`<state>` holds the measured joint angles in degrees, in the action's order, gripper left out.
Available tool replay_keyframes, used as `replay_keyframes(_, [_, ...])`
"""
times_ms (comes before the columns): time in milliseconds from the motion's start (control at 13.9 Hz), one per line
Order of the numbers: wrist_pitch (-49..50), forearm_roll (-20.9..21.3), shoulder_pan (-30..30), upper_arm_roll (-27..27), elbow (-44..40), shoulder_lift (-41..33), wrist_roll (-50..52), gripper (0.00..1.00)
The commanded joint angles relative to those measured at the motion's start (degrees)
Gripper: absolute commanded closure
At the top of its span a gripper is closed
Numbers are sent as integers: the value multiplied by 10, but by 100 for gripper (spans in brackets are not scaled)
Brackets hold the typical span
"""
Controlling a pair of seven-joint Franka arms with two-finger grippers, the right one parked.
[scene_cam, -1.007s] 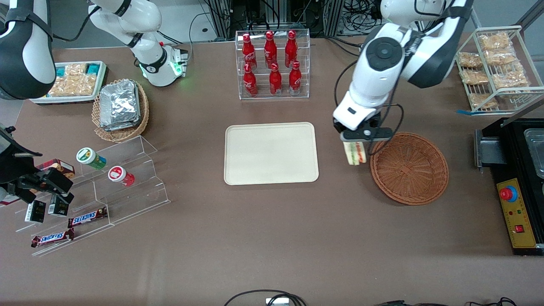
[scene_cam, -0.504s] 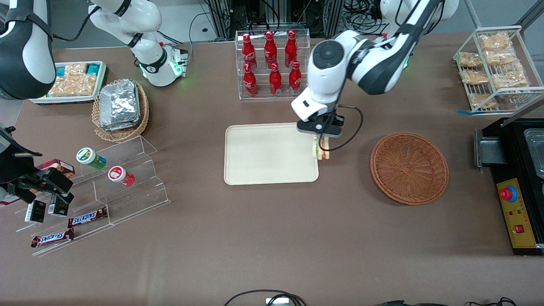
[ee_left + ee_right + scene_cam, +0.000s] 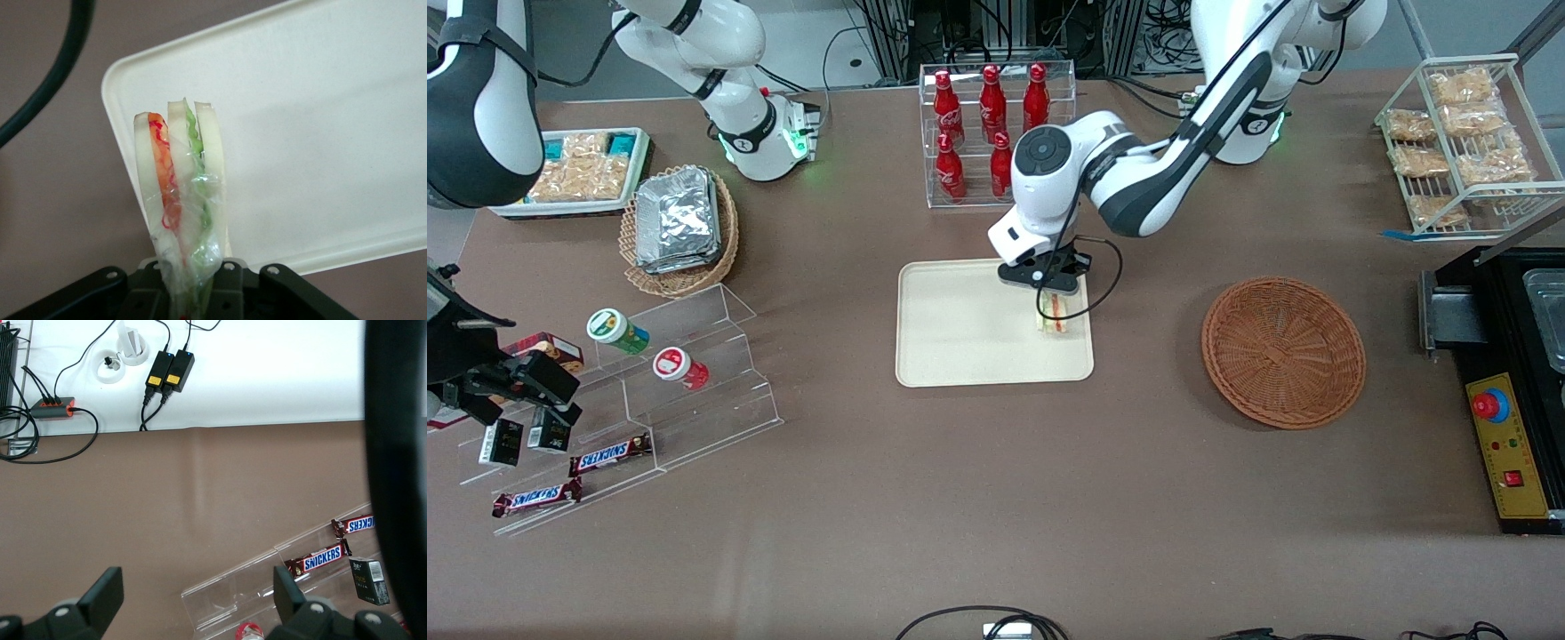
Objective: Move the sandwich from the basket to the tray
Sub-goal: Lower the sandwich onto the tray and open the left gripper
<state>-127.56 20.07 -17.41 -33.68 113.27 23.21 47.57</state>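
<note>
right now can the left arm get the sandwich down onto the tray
Probably yes. The gripper holds the sandwich above the tray, near the edge toward the basket; the tray surface under it looks bare, so nothing seems to block a straight lowering.

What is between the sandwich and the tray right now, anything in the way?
Nothing visible. The pincer holds the sandwich over the tray, at its end nearer the basket, and the tray surface under it is bare.

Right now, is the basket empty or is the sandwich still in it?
Empty. The basket shows only bare wicker; the hand holds the sandwich over the tray.
</note>
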Motion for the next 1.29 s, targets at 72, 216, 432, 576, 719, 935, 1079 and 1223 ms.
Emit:
replay_keyframes(72, [-15, 51, -27, 4, -18, 55, 60, 94])
replay_keyframes(216, [-24, 76, -32, 4, -19, 78, 82, 94])
replay_keyframes(432, [-30, 102, -33, 4, -20, 100, 119, 88])
replay_keyframes(576, [-30, 103, -33, 4, -19, 104, 130, 78])
replay_keyframes(719, [-30, 102, -33, 4, -19, 104, 145, 50])
replay_keyframes(935, [-26, 102, -33, 4, -19, 103, 161, 14])
replay_keyframes(1079, [-23, 100, -32, 4, -23, 94, 172, 1])
replay_keyframes(1223, [-16, 100, -30, 4, -30, 81, 210, 0])
